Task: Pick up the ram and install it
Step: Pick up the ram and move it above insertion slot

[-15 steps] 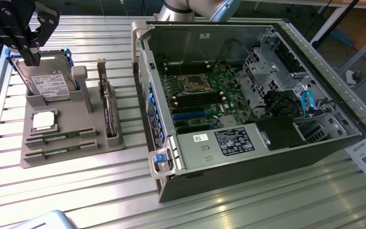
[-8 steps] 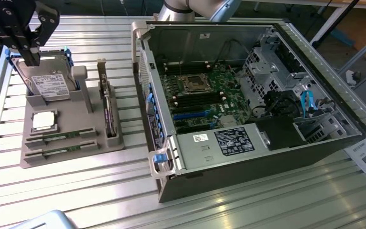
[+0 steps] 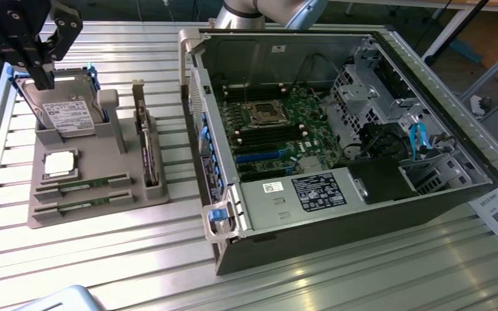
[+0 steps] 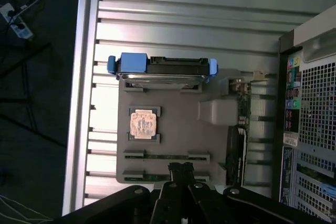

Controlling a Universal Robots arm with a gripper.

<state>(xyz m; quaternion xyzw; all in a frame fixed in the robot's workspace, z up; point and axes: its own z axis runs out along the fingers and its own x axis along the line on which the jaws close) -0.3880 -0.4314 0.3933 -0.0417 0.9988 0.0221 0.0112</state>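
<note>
On the slatted metal table (image 3: 102, 259), I am watching a grey holder tray (image 3: 102, 162) sitting beside the open computer case (image 3: 362, 220).

The tray is carrying:
- a hard drive (image 3: 63, 113) standing on edge between blue brackets
- a processor (image 3: 59, 163) lying flat in its square pocket
- a card (image 3: 150, 152) standing in the side slot nearest the case
- a ram stick (image 3: 83, 184) sitting edge-up in the long slot next to the processor
- a second ram stick (image 3: 80, 206) sitting in the outer slot

The gripper (image 3: 43, 76) is hanging above the tray's hard-drive end, fingers (image 4: 176, 174) pressed together and holding nothing.

In the wrist view they are covering part of the second ram stick. The case is showing its motherboard (image 3: 297, 139), but I am not making out whether its memory slots are filled. The gripper's upper part is running off the exterior view's top-left corner.
</note>
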